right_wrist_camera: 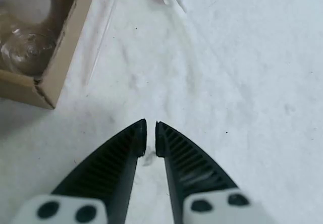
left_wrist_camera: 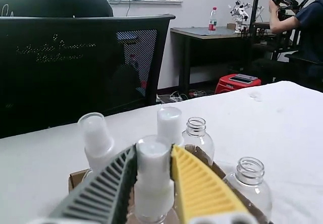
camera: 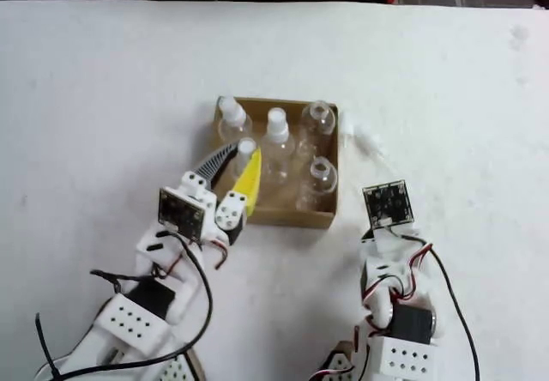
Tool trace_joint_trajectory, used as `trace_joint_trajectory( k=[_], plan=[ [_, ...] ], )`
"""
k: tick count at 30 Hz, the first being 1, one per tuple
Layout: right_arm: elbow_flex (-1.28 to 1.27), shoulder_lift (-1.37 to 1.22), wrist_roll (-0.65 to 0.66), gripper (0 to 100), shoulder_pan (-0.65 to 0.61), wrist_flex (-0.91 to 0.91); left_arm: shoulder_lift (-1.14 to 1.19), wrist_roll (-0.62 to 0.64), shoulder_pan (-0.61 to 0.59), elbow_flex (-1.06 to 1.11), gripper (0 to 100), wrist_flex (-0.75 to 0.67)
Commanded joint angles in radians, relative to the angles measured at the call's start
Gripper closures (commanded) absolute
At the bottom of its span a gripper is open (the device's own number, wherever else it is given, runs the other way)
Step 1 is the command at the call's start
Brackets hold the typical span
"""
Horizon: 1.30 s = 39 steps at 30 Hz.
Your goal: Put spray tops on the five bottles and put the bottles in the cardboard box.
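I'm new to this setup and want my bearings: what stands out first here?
The cardboard box mid-table holds five bottles, three capped white, two open-necked. The left gripper, one finger yellow, clamps the near-left bottle's spray top. A loose spray top lies right of the box.

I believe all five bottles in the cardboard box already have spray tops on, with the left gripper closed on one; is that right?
Not quite: only three carry spray tops; two open-necked bottles in the cardboard box lack them, as the high view shows. The left gripper is indeed closed on one capped bottle.
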<state>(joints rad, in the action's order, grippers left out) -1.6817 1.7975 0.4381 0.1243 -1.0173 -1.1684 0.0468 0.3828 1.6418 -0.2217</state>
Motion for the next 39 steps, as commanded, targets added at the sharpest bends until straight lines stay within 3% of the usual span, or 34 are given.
trace_joint_trajectory(
  k=[1, 14, 21, 26, 39],
  plan=[
    [-0.009, 0.002, 0.015, 98.1, -0.008, -0.005, 0.015, 0.015, -0.021, 0.014, 98, 0.034],
    [-0.009, 0.002, 0.015, 98.1, -0.007, -0.005, 0.013, 0.098, -0.036, 0.011, 97, -0.017],
    [-0.009, 0.002, 0.015, 98.1, -0.008, -0.005, 0.013, 0.126, -0.036, -0.023, 82, 0.094],
    [-0.009, 0.002, 0.015, 98.1, -0.008, -0.005, 0.013, 0.166, -0.030, -0.107, 82, 0.166],
    [-0.009, 0.002, 0.015, 98.1, -0.008, -0.005, 0.005, 0.173, -0.036, -0.153, 82, 0.170]
  ],
)
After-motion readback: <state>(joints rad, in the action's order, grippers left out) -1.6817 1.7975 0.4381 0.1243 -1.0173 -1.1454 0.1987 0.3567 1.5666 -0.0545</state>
